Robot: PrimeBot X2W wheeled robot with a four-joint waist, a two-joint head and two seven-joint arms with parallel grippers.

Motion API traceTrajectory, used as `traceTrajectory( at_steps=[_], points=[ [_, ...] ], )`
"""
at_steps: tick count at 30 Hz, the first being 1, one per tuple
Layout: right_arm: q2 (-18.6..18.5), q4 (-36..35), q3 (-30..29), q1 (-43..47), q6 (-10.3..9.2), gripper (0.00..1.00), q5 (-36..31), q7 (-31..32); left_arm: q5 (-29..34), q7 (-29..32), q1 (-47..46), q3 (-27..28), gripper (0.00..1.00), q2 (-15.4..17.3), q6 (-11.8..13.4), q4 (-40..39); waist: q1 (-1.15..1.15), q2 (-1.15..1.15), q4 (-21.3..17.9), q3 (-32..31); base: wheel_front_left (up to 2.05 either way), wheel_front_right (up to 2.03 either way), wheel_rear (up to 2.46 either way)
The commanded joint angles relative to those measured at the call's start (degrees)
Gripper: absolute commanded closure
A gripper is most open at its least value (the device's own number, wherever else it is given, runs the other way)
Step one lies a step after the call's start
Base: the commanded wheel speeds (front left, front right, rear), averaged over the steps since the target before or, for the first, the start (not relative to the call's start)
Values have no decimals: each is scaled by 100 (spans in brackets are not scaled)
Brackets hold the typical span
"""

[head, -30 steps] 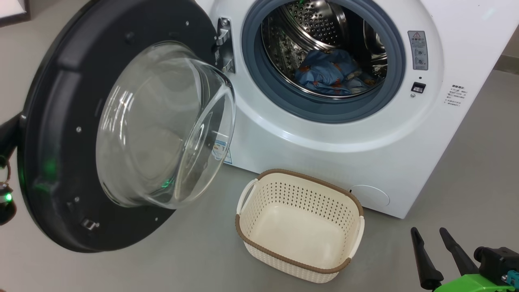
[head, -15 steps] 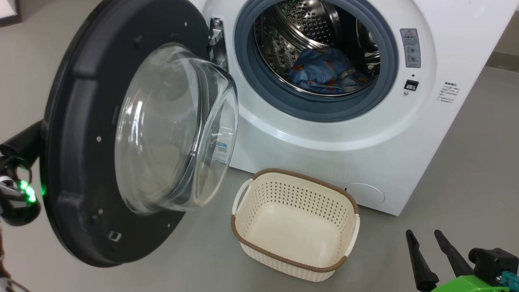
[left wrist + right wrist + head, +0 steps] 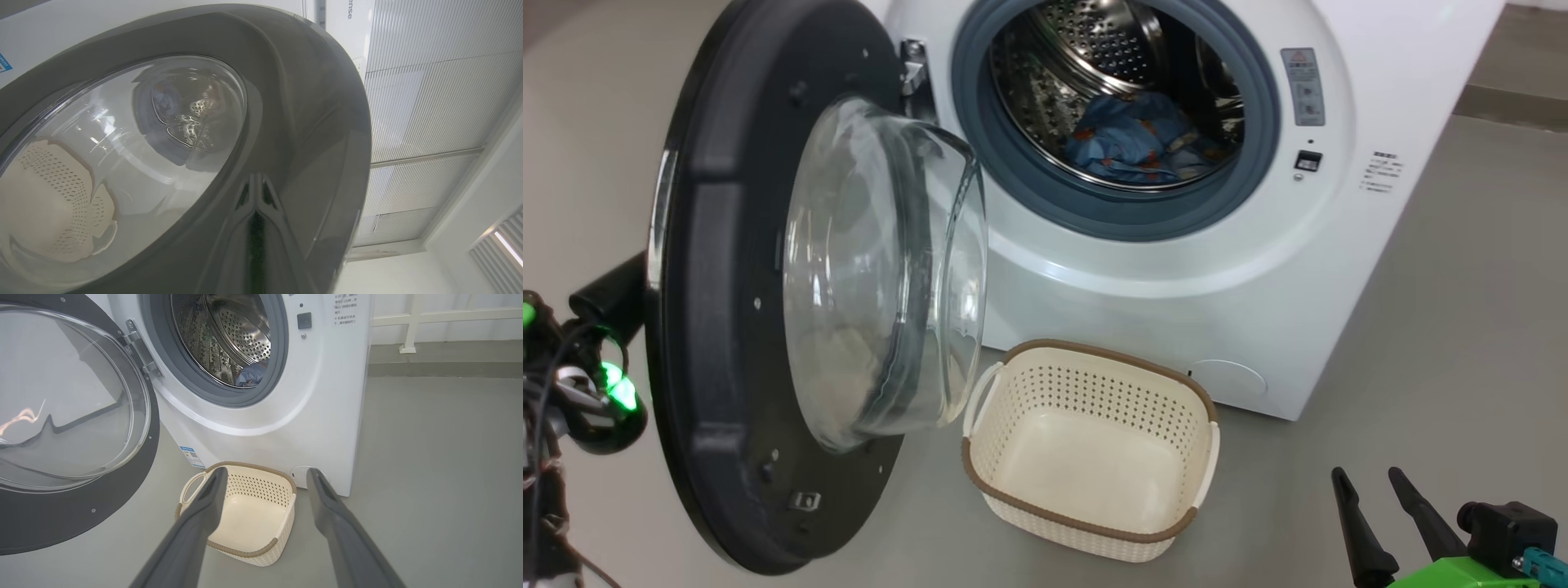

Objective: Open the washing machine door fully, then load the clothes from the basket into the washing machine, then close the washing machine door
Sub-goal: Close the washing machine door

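Observation:
The washing machine (image 3: 1160, 269) stands with its drum exposed; the blue printed clothes (image 3: 1131, 139) lie inside it. The washing machine door (image 3: 719, 327) hangs about half open, its glass bowl (image 3: 882, 269) bulging toward the basket (image 3: 1094, 353), which sits empty on the floor before the machine. My left arm's wrist (image 3: 596, 359) is behind the door. In the left wrist view my left gripper (image 3: 255, 216) presses shut against the door's glossy outer rim (image 3: 310, 122). My right gripper (image 3: 1376, 523) hovers open at the lower right, holding nothing, well short of the basket (image 3: 245, 465).
Grey floor (image 3: 1462, 327) stretches to the right of the machine. A round filter cap (image 3: 1229, 377) sits low on the machine's front, just behind the basket. A white railing post (image 3: 408, 335) stands on a step at the far right.
The door has swung further toward the machine and now shows more edge-on; my left arm has followed behind it. The head camera has shifted, sliding the whole scene leftward.

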Motion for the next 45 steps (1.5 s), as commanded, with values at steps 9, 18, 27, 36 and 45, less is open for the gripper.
traceTrajectory(
  at_steps=[9,18,27,36,45],
  points=[
    [-80,-99,198,-254,25,0,57,-64,-182,208,71,17,100,-76,10,-524,0,0,-403,97,0,0,0],
    [-80,-103,227,-335,25,0,48,-79,-293,183,106,81,100,-253,-1,-720,0,0,-800,201,0,0,0],
    [-80,-87,229,-441,25,0,66,-118,-386,23,17,213,100,-399,-19,-768,0,0,-1313,363,0,0,0],
    [-80,-47,251,-545,25,0,103,-176,-383,-116,-117,295,100,-425,-132,-693,0,0,-1941,513,0,0,0],
    [-80,44,254,-648,25,0,158,-268,-425,-294,-287,441,100,-446,-192,-614,0,0,-2567,673,0,0,0]
  ],
)
